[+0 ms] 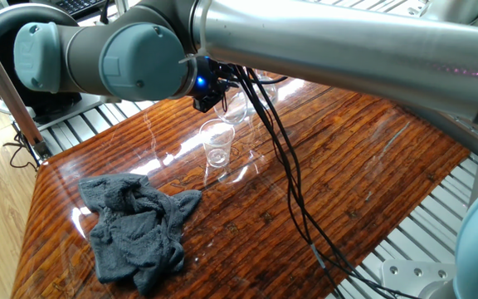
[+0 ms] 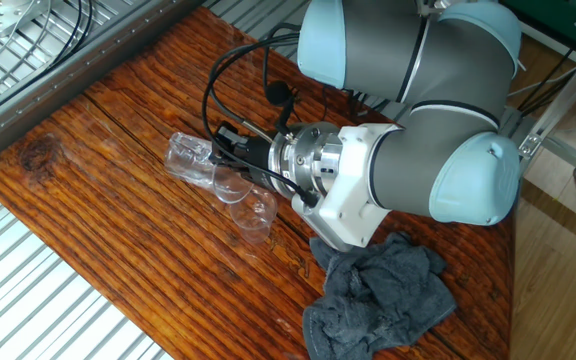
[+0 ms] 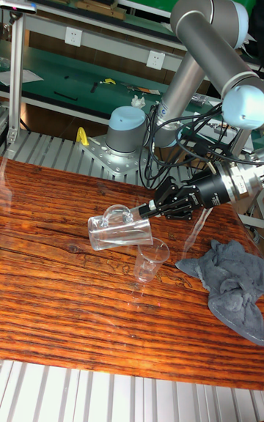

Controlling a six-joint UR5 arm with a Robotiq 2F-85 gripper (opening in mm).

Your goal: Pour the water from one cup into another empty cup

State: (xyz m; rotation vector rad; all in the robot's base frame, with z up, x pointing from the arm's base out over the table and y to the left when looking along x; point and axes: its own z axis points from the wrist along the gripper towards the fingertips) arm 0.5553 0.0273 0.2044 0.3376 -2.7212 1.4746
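Observation:
The one cup point(image 3: 117, 230), a wide clear tumbler, is held tipped on its side above the wooden table point(image 3: 51, 305). Its mouth points toward the other empty cup point(image 3: 152, 257), a smaller narrow clear cup that stands upright just below its rim. My gripper point(image 3: 136, 212) is shut on the tumbler near its mouth. In the other fixed view the tumbler point(image 2: 190, 160) lies level, left of the small cup point(image 2: 254, 214), with my gripper point(image 2: 223, 152) on it. In one fixed view the small cup point(image 1: 217, 143) stands below the tumbler point(image 1: 237, 108). I cannot make out the water.
A crumpled grey cloth point(image 1: 135, 228) lies on the table next to the small cup, also seen as the cloth point(image 2: 383, 295) under the arm. Black cables point(image 1: 285, 166) hang from the wrist over the table. Metal slats point(image 2: 28, 290) border the table.

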